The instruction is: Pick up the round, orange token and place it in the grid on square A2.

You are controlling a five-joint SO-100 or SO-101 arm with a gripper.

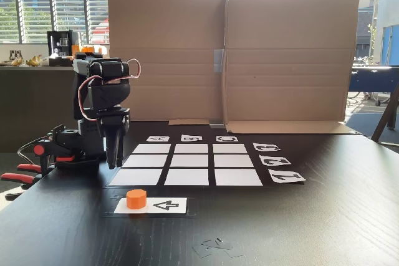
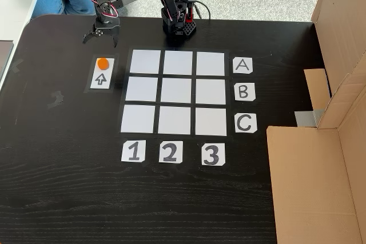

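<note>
Low in the front fixed view, the token (image 1: 136, 199) sits on the arrow card (image 1: 163, 205), in front of the grid (image 1: 190, 161); the gripper (image 2: 101, 39), fingers spread and empty, might nudge it aside by descending off-centre.

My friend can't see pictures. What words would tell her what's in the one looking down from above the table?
A small black robot arm's open gripper hangs just above an orange token sitting on a white arrow card on a black table. Beside the card lies the grid of nine blank white squares, labelled A, B, C and 1, 2, 3. Brown cardboard stands at the right.
</note>
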